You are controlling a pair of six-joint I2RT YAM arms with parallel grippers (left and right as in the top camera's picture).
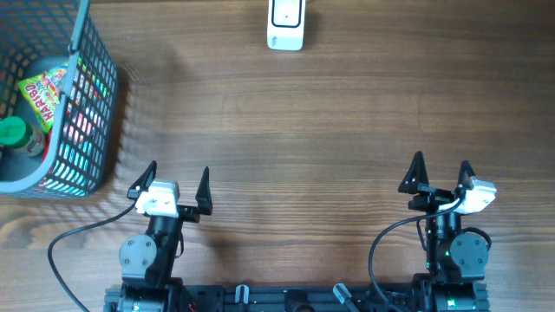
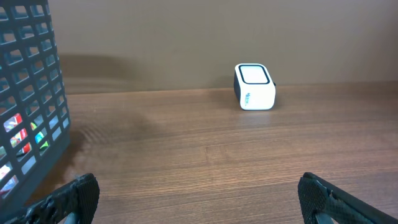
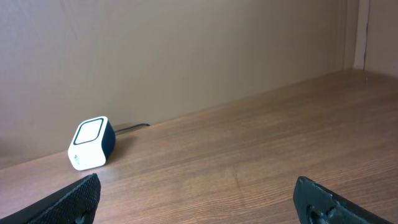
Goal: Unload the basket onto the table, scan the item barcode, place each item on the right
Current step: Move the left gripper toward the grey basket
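Down inside the grey basket (image 1: pixel 87 130), at the left end of the desk (image 1: pixel 303 130), lies a bright sweet bag (image 1: pixel 42 94) next to a bottle (image 1: pixel 13 132) with a green cap. I cannot tell which one is to be scanned. The white scanner (image 1: pixel 286 24) stands well apart, at the far edge in the middle. The left claw (image 1: pixel 179 169) and the right claw (image 1: pixel 442 161) both hang released near the front, holding nothing. The basket walls are tall, so the left claw may bump the rim or push the basket away. The bag looks soft and shiny, so it may slip out, or crumple and hide its barcode from the scanner.
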